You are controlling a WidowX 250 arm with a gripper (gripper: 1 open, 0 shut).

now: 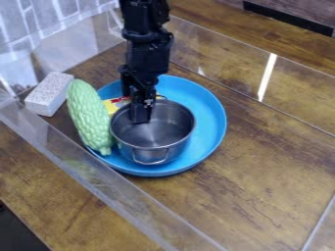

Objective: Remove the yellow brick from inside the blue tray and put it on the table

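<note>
Tool (136,100) pressed together, low over the blue tray (210,113)
Partly hidden yellow brick (114,105) just beside it, steel pot (153,132) on its near side

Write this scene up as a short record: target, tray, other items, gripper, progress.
target: yellow brick, partly hidden, inside the blue tray
tray: blue tray, on the table
also in tray: steel pot; green bumpy object at the tray's edge
outside tray: pale speckled block
gripper: black gripper, shut, at the brick and the pot's rim; grip on the brick unclear
progress: brick not yet on the table
</note>
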